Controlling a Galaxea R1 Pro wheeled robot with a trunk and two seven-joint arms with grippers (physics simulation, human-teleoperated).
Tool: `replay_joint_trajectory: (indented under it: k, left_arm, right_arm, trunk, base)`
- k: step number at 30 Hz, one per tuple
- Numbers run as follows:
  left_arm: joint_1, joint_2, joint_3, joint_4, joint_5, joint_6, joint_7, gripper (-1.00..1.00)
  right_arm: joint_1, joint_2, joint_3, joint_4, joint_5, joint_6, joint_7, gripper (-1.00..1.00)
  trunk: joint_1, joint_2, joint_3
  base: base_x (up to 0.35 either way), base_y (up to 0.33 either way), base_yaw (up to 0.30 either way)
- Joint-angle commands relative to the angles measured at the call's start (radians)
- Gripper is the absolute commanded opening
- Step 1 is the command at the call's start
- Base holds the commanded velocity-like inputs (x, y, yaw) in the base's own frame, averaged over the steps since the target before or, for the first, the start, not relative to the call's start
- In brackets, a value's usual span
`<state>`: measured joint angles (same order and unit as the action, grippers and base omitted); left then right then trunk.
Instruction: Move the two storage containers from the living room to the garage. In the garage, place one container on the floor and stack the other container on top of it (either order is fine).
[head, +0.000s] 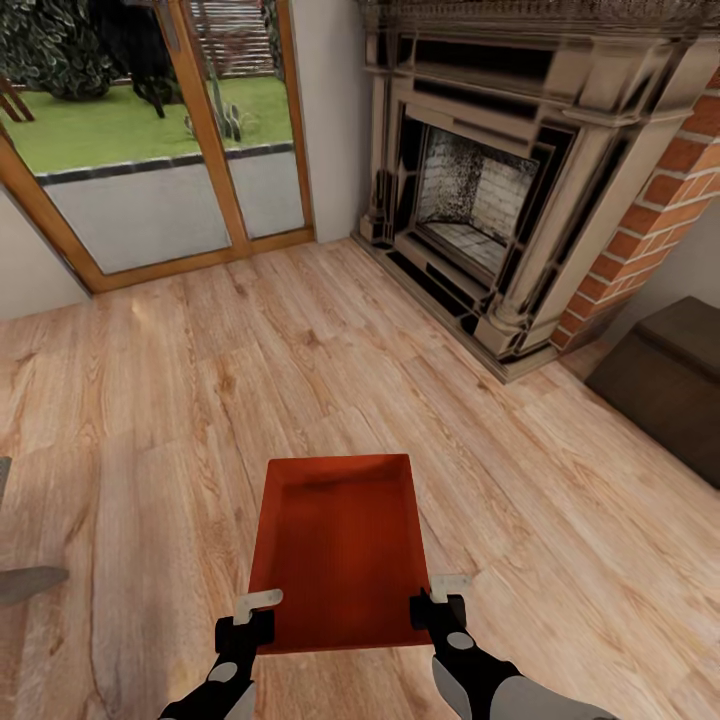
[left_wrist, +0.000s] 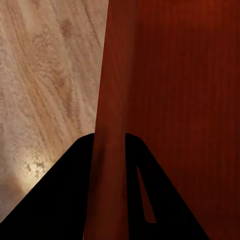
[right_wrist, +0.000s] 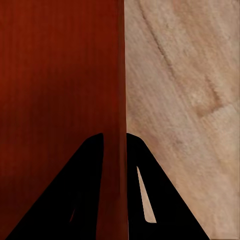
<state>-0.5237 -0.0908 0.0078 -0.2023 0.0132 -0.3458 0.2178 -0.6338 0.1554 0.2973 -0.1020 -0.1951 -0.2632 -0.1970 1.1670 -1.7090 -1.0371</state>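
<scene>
An orange-red open-topped storage container (head: 340, 550) is held in front of me over the light wood plank floor of the living room. My left gripper (head: 252, 618) is shut on its left wall near the near corner; in the left wrist view that gripper (left_wrist: 109, 150) has the wall (left_wrist: 107, 100) running between its black fingers. My right gripper (head: 438, 600) is shut on the right wall, and the right wrist view shows the gripper (right_wrist: 115, 150) clamping the thin wall (right_wrist: 120, 75). Only one container shows.
A stone-framed fireplace (head: 480, 190) with red brick (head: 660, 210) stands ahead on the right. Wood-framed glass doors (head: 160, 150) are at the far left. A dark cabinet (head: 670, 380) sits at the right edge, a grey object (head: 25, 580) at the left edge.
</scene>
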Motion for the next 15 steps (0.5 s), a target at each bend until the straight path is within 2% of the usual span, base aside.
replay_joint_trajectory:
  k: [1,15]
  left_arm:
    - [-0.001,-0.001,0.018,-0.007,-0.022,0.002,-0.002,-1.0]
    - [-0.001,-0.001,0.017,-0.007,-0.021,0.002,-0.001,-1.0]
  right_arm:
    - [0.0,0.0,0.0,0.004,-0.024,-0.005,0.001,-1.0]
    - [-0.001,0.0,-0.001,0.004,-0.024,-0.005,0.001,-1.0]
  trunk:
    - [-0.004,0.007,0.003]
    - [-0.058,0.105,0.046]
  base:
    - [0.0,0.0,0.0]
    - [0.0,0.0,0.0]
